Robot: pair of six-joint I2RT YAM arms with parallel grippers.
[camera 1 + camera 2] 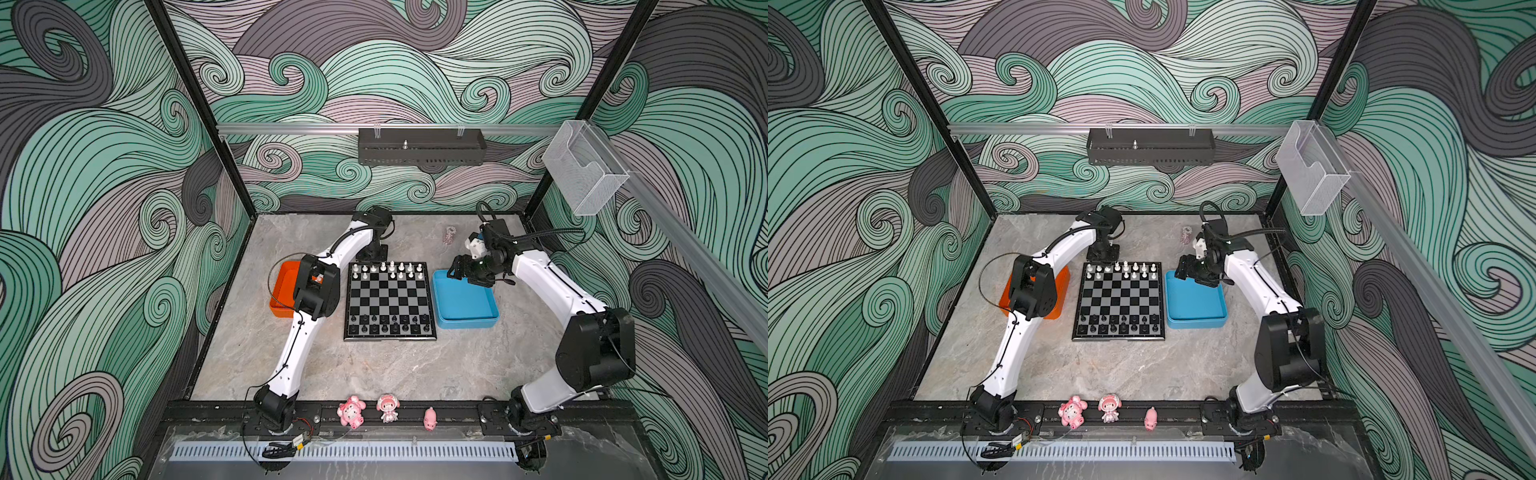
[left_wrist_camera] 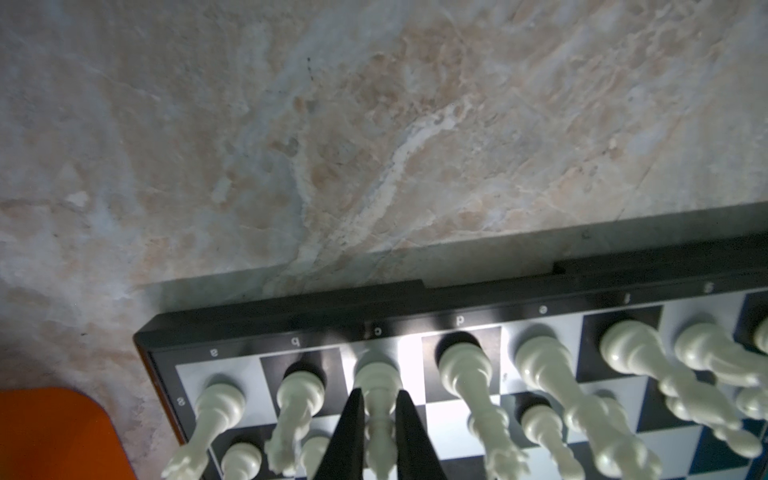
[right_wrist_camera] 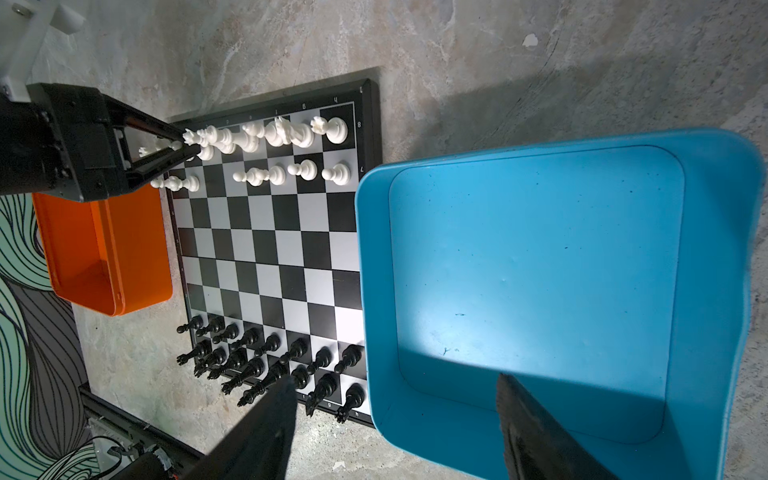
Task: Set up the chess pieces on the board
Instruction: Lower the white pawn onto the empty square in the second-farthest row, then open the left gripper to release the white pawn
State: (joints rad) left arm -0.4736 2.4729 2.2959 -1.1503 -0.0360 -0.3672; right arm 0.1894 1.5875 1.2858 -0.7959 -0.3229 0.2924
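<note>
**While the left arm tends the white back rank, the set-up looks almost done**

The left gripper [image 2: 378, 394] is down at the far edge of the chessboard [image 1: 390, 299]. Its fingers [image 2: 351, 419] are drawn narrow on either side of a white piece [image 2: 376, 372] standing on the c square. It reads as a grip, though whether they press it or merely flank it is a close call. Across the board, the right gripper [image 3: 395, 378] hangs above the blue tray [image 3: 540, 270], fingers spread wide, nothing between them.

So where do we stand? The black pieces [image 1: 388, 325] fill the two near rows, all upright. The white pieces [image 1: 388, 270] line the two far rows. Their back rank looks full, but the gripper hides part of the pawn row, so I can't say every square is taken. The blue tray shows bare, and what shows of the orange tray [image 1: 282, 291] holds no chessmen. My call: final touches, with little or nothing left to fetch.

The surface [image 1: 374, 370] is marbled grey, stone-look, with the board in the middle and a tray just beside it on each flank. Three pink figurines [image 1: 388, 408] sit on the front rail. The walls swirl with teal, grey and mauve waves. A black box [image 1: 422, 147] hangs from the rear rail, and a clear plastic holder [image 1: 584, 166] from the right one.
</note>
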